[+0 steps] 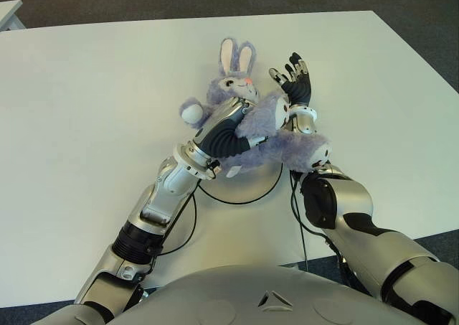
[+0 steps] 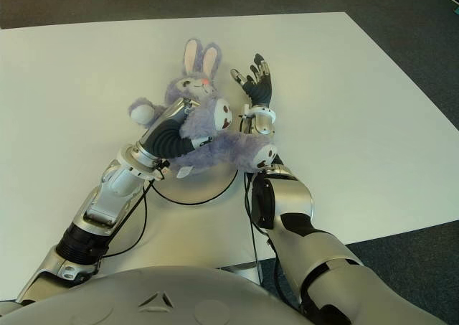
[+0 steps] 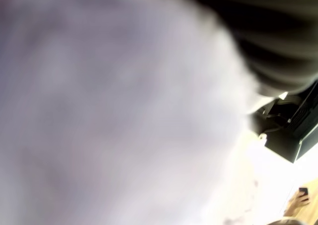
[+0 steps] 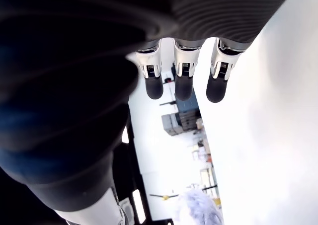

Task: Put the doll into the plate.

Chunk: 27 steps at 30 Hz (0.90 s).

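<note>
The doll, a fluffy lilac rabbit with white-and-pink ears, sits up off the white table, bundled between the two arms near the middle of the tabletop. The left hand is buried in the fur at the rabbit's chest, arm wrapped across its body; its wrist view is filled with pale purple fluff pressed right up against the lens. The fingers themselves are clamped on the toy.

The right hand is up just beside the rabbit's head, on its right side, palm open and fingers spread and straight, gripping nothing. The rabbit's lower body and one white-soled foot drape over the right forearm.

Below the toy, a curved dark rim shows on the table: the plate, white like the tabletop, mostly covered by the rabbit and the arms. The doll hangs directly above it; whether any part of it touches the plate is unclear.
</note>
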Each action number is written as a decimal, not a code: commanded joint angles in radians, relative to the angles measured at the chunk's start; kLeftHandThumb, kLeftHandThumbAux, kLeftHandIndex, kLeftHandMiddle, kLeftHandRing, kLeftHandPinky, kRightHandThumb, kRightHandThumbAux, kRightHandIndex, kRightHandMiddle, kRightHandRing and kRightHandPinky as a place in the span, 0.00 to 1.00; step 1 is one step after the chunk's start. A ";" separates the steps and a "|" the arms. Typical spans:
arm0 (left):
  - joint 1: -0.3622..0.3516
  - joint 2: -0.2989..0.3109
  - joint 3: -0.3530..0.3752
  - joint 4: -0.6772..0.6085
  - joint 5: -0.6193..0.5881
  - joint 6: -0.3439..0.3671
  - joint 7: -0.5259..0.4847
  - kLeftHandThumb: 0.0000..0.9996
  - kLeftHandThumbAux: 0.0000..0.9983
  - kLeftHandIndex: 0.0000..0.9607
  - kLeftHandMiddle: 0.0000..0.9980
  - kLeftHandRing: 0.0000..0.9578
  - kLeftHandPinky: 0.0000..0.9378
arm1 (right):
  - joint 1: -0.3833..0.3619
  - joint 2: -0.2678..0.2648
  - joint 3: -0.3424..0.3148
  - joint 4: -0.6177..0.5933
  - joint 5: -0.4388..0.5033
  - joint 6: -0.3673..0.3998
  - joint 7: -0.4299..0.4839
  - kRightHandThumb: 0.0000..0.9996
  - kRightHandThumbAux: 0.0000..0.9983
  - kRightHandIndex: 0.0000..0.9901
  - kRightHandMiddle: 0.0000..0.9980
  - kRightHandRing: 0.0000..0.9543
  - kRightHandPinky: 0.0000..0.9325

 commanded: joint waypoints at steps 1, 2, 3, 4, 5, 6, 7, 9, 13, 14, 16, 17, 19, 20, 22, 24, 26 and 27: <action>0.001 0.001 0.000 0.042 0.011 -0.034 0.008 0.64 0.58 0.70 0.76 0.80 0.80 | 0.043 0.011 0.001 0.023 0.008 0.023 -0.002 0.24 0.89 0.09 0.06 0.06 0.11; 0.000 0.000 0.001 0.045 0.012 -0.039 0.007 0.63 0.58 0.70 0.76 0.79 0.80 | 0.043 0.011 0.002 0.023 0.008 0.023 -0.003 0.24 0.89 0.09 0.06 0.06 0.11; 0.000 0.000 0.002 0.048 0.011 -0.041 0.005 0.63 0.58 0.70 0.76 0.79 0.80 | 0.043 0.011 0.002 0.023 0.008 0.023 -0.003 0.24 0.89 0.09 0.06 0.06 0.11; -0.001 0.000 0.002 0.050 0.011 -0.044 0.004 0.63 0.58 0.69 0.75 0.79 0.80 | 0.043 0.011 0.002 0.023 0.007 0.023 -0.003 0.23 0.89 0.09 0.06 0.06 0.11; -0.001 0.000 0.003 0.052 0.010 -0.045 0.003 0.63 0.58 0.69 0.75 0.79 0.80 | 0.043 0.011 0.002 0.023 0.007 0.023 -0.003 0.23 0.89 0.09 0.06 0.06 0.11; -0.002 0.001 0.003 0.055 0.010 -0.047 0.001 0.63 0.58 0.69 0.75 0.79 0.80 | 0.043 0.011 0.002 0.023 0.007 0.023 -0.004 0.23 0.89 0.09 0.06 0.06 0.11; -0.001 0.002 0.003 0.058 0.009 -0.049 -0.001 0.63 0.58 0.68 0.75 0.78 0.80 | 0.043 0.011 0.003 0.023 0.007 0.023 -0.004 0.23 0.89 0.09 0.06 0.06 0.11; 0.000 0.004 0.003 0.064 0.007 -0.053 -0.004 0.62 0.58 0.67 0.74 0.78 0.79 | 0.043 0.010 0.003 0.023 0.006 0.023 -0.005 0.23 0.89 0.09 0.06 0.06 0.11; 0.001 0.007 0.004 0.071 0.007 -0.061 -0.006 0.72 0.69 0.46 0.72 0.76 0.77 | 0.043 0.010 0.004 0.023 0.006 0.023 -0.005 0.23 0.89 0.09 0.07 0.06 0.11; 0.001 0.007 0.004 0.072 0.007 -0.063 -0.007 0.72 0.69 0.46 0.72 0.76 0.78 | 0.043 0.010 0.004 0.023 0.006 0.022 -0.005 0.23 0.89 0.09 0.07 0.06 0.11; 0.001 0.007 0.004 0.074 0.006 -0.067 -0.007 0.72 0.69 0.46 0.72 0.76 0.78 | 0.043 0.010 0.004 0.023 0.007 0.022 -0.004 0.23 0.89 0.09 0.07 0.06 0.12; 0.000 0.007 0.004 0.075 0.005 -0.070 -0.007 0.72 0.69 0.46 0.72 0.76 0.78 | 0.043 0.010 0.003 0.022 0.007 0.022 -0.003 0.23 0.89 0.09 0.07 0.07 0.12; 0.000 0.008 0.004 0.079 0.003 -0.075 -0.008 0.72 0.69 0.45 0.72 0.76 0.78 | 0.043 0.010 0.003 0.022 0.008 0.022 -0.002 0.23 0.89 0.09 0.07 0.07 0.12; 0.000 0.008 0.004 0.080 0.002 -0.076 -0.009 0.72 0.69 0.45 0.72 0.76 0.77 | 0.043 0.010 0.003 0.022 0.008 0.022 -0.002 0.23 0.88 0.09 0.07 0.07 0.12; 0.002 0.009 0.004 0.080 -0.003 -0.078 -0.012 0.71 0.69 0.45 0.72 0.75 0.77 | 0.043 0.011 0.003 0.022 0.008 0.022 -0.002 0.23 0.88 0.09 0.07 0.07 0.12; 0.002 0.010 0.004 0.080 -0.008 -0.078 -0.015 0.71 0.69 0.45 0.71 0.74 0.75 | 0.043 0.012 0.003 0.021 0.009 0.021 -0.002 0.23 0.88 0.09 0.07 0.06 0.12; 0.005 0.012 0.002 0.075 -0.014 -0.067 -0.024 0.71 0.69 0.45 0.69 0.71 0.70 | 0.044 0.012 0.002 0.021 0.009 0.021 -0.002 0.23 0.88 0.09 0.07 0.06 0.11; 0.008 0.014 0.001 0.073 -0.014 -0.062 -0.028 0.71 0.69 0.45 0.68 0.70 0.69 | 0.044 0.013 0.002 0.021 0.010 0.020 -0.002 0.23 0.88 0.09 0.07 0.06 0.11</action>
